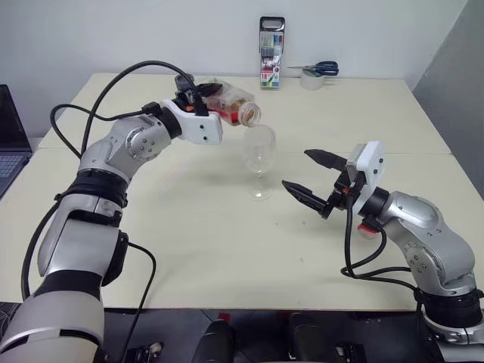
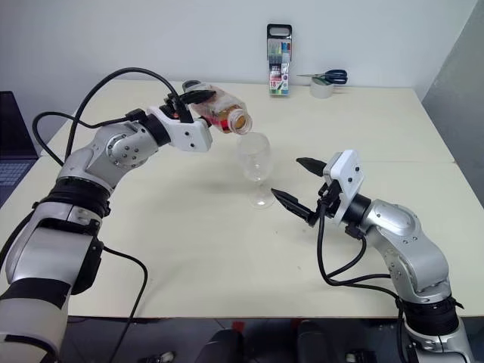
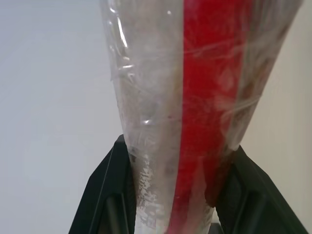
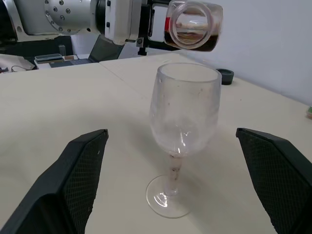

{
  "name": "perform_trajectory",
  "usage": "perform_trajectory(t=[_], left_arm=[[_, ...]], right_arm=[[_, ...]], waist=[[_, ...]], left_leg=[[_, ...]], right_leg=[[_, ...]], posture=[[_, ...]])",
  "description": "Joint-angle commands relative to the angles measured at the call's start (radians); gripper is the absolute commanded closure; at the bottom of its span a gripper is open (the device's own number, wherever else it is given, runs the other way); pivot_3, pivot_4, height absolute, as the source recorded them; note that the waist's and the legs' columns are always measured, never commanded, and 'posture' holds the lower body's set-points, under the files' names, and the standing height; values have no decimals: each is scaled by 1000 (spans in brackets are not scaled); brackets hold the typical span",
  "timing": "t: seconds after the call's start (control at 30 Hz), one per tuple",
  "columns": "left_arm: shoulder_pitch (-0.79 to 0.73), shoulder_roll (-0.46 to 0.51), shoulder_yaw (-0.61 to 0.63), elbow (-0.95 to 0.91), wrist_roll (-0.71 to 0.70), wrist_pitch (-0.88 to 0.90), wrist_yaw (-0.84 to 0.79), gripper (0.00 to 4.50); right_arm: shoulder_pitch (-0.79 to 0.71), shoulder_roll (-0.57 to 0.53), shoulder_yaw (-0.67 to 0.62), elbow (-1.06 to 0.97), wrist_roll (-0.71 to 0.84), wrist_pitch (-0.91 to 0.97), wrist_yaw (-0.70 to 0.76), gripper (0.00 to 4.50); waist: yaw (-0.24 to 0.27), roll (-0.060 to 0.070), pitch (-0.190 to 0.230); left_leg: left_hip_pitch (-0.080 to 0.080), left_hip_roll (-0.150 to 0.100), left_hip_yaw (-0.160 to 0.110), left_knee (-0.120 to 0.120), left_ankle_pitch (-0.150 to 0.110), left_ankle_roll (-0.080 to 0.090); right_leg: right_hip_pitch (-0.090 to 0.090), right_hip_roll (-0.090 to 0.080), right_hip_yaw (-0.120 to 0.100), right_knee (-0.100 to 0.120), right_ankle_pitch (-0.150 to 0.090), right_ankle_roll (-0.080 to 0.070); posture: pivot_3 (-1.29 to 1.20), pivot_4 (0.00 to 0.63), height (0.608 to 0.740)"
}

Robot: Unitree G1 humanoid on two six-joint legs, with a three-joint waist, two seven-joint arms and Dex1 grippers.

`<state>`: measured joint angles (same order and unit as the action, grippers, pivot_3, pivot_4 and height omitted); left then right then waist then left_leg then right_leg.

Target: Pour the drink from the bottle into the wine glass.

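Note:
My left gripper [image 1: 195, 94] is shut on the bottle [image 1: 231, 106], holding its squarish body with the red label strip [image 3: 204, 97] between the black fingers. The bottle lies tilted almost level, uncapped, with its open mouth [image 4: 191, 22] just above the rim of the wine glass. The dark reddish-brown drink [image 4: 195, 43] pools along the bottle's lower side near the mouth. The wine glass [image 1: 259, 155] stands upright on the cream table [image 1: 189, 242], its bowl [image 4: 184, 107] clear with faint smears. My right gripper [image 1: 296, 169] is open just right of the glass, apart from it.
At the table's far edge stand a marker pack [image 1: 271, 53], scissors [image 1: 321, 69] and a tape roll [image 1: 311, 80]. A laptop [image 1: 9, 144] sits off the left side. A small red thing [image 1: 366, 228] lies under my right forearm. The near table is bare.

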<state>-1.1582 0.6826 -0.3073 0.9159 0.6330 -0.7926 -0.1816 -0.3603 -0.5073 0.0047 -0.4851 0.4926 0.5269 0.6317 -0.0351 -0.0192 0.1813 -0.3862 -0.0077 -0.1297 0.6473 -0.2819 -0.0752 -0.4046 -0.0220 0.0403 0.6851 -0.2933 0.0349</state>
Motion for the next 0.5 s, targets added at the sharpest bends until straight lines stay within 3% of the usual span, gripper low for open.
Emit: perform_trajectory(t=[0.03, 0.5], left_arm=[[-47, 21, -1, 5, 15, -22, 56, 2839], [-96, 41, -54, 80, 101, -48, 177, 2839]], right_arm=[[2, 0, -15, -34, 1, -24, -3, 0], [-8, -2, -26, -46, 19, -3, -9, 0]], waist=[[0, 0, 0], [-1, 0, 0]], left_leg=[[0, 0, 0, 0, 0, 0], [0, 0, 0, 2, 0, 0]], right_leg=[[0, 0, 0, 0, 0, 0], [-1, 0, 0, 5, 0, 0]], posture=[[0, 150, 740], [0, 150, 740]])
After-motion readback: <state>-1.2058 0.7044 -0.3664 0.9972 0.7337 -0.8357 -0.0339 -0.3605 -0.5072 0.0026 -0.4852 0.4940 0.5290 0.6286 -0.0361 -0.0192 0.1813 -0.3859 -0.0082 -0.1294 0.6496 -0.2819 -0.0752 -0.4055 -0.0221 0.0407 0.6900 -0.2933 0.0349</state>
